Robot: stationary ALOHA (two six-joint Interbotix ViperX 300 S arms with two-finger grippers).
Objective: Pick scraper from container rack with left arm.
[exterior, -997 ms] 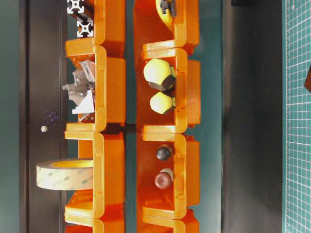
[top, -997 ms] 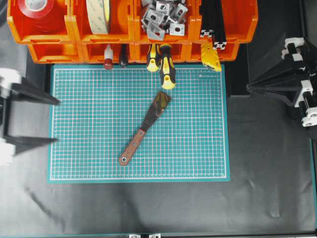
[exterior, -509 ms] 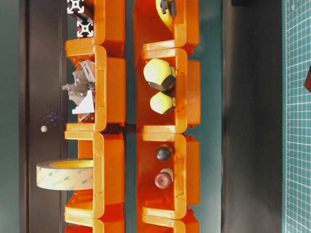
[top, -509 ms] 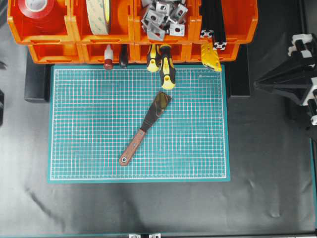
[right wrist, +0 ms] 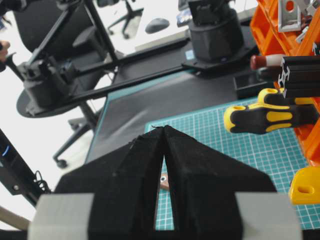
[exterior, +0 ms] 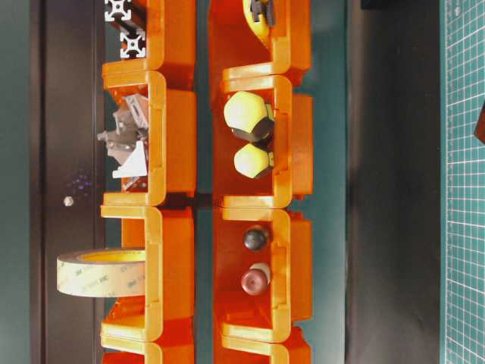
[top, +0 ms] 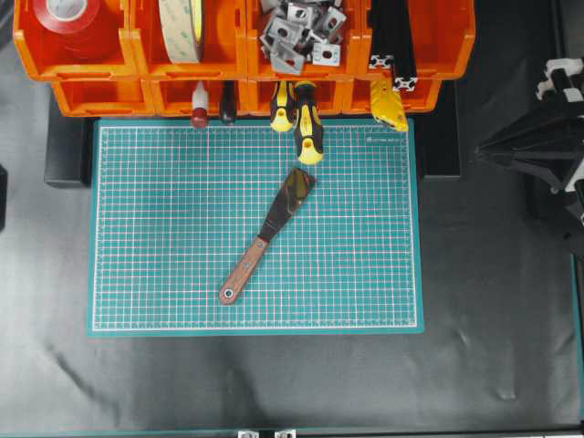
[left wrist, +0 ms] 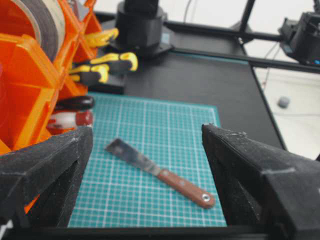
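- The scraper (top: 265,236) lay flat on the green cutting mat (top: 164,274), out of the rack, set diagonally: dark blade toward the bins, reddish-brown wooden handle toward the mat's near edge, small hole at the handle's end.
- Nothing touched it. The blade tip sat just below the yellow-and-black screwdriver handles (top: 307,123), apart from them.
- The container rack (top: 100,91) ran along the mat's far edge, two rows of orange bins. Upper row held a red tape roll (top: 68,23), a cream tape roll (top: 182,27), grey metal brackets (top: 297,32) and black aluminium extrusions (top: 392,41).
- Lower row: a dark-red bulb-handled tool (top: 199,114) and a black-handled one (top: 226,108) poked out of one bin, the screwdrivers out of the next, a yellow piece (top: 388,105) out of the last.
- Left gripper (left wrist: 147,150): in its wrist view the two black fingers (left wrist: 45,165) stood wide apart, released and holding nothing, with the scraper seen between them on the mat, well off. In the overhead view it was out of frame at the left.
- Right gripper (right wrist: 164,131): fingers pressed together to a thin slit, clenched on nothing. In the overhead view it sat at the right edge, off the mat, well apart from the scraper.
- Table-level view showed the bins with their contents and a strip of mat with a brown bit of the scraper.
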